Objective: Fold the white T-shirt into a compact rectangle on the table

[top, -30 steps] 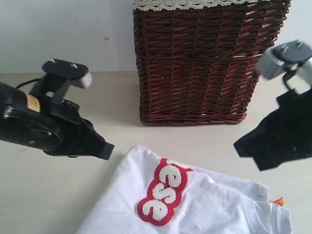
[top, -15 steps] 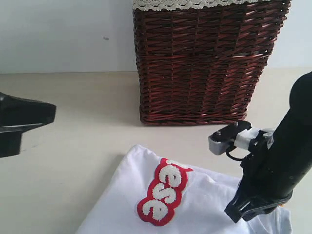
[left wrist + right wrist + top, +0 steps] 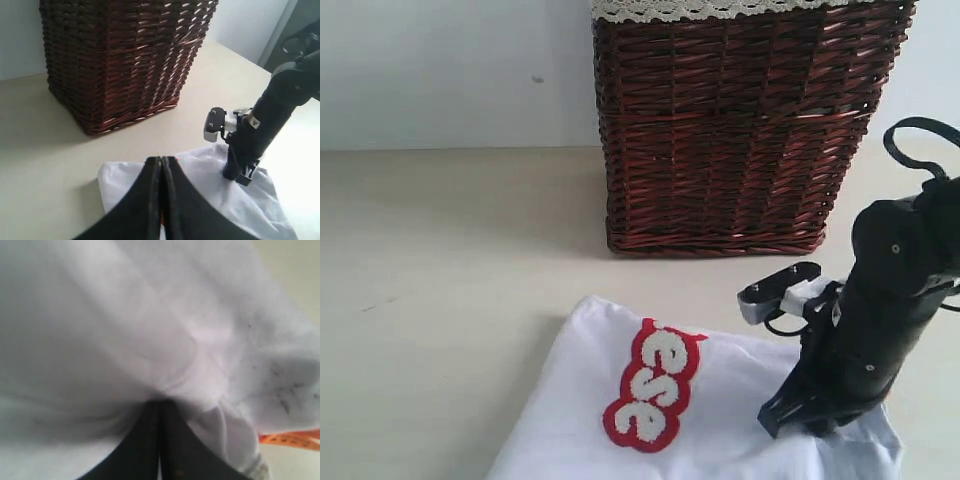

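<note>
Cream-beige table [image 3: 440, 300] under a pale wall [image 3: 440, 70]: your right arm has dropped onto the white T-shirt [image 3: 720, 430], and your left arm has pulled out of the exterior view.
Big wicker basket [image 3: 730, 130] stands at the back, apart from the shirt, nothing between them. The shirt lies flat at the table's front edge, red-outlined lettering [image 3: 655, 385] up; its right side has bunched since a moment ago. Your right gripper [image 3: 788, 420] is planted in that bunch, jaws pressed together, cloth puckering round the tips; I can't tell whether any fabric is caught between them. Your left gripper [image 3: 161, 161] hangs above the shirt's other side, jaws pressed together on nothing. An orange tag [image 3: 290, 438] peeks out by the right fingertips.
</note>
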You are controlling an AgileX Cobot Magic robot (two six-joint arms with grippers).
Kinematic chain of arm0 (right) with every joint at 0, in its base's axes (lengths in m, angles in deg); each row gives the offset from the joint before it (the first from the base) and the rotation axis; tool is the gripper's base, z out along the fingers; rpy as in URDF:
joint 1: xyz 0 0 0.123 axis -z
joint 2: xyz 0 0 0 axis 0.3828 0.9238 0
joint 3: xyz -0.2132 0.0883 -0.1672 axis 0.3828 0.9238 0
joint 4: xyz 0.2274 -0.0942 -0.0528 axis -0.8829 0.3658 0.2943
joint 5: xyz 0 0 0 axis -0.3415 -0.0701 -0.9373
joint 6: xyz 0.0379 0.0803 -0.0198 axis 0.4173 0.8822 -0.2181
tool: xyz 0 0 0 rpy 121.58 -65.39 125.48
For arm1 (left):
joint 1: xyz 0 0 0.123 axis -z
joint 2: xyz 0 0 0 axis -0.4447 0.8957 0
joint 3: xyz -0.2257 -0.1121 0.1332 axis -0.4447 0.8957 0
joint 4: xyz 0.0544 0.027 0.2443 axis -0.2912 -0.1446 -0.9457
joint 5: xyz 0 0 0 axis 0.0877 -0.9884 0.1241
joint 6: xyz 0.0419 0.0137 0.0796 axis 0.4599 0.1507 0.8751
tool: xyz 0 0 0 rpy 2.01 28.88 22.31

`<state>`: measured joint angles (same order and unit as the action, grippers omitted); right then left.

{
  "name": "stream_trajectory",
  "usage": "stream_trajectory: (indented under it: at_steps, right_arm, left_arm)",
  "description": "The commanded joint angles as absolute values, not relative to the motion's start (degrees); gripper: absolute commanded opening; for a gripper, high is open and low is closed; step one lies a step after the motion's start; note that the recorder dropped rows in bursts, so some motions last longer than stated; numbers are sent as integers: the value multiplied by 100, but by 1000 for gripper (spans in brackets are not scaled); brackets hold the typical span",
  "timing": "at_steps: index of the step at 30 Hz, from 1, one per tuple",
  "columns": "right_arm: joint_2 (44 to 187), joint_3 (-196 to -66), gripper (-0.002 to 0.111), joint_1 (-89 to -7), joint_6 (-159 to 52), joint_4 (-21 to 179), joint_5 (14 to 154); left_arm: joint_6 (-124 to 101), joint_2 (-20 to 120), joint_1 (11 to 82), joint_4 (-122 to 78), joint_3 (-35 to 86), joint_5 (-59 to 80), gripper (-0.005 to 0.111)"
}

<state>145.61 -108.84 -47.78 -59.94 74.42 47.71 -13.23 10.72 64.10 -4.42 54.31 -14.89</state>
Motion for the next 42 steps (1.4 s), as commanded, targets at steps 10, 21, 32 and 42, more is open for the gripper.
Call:
stream_trajectory:
  at_steps: [10, 21, 32, 42]
  right_arm:
    - [15023, -11765, 0, -4737, -3137, 10711, 6317]
    - [13689, -10964, 0, -5067, -3187, 9776, 7122]
    - [13109, -9652, 0, -6984, -3186, 8510, 6552]
    - [14616, -10426, 0, -6835, -3132, 8456, 7360]
  left_arm:
    - [-1321, 971, 6401, -284, 5548, -1515, 0]
    - [-1313, 946, 6401, -286, 5548, -1676, 0]
    - [-1288, 649, 6401, -286, 5548, -1702, 0]
    - [-1288, 637, 6401, -308, 5548, -1834, 0]
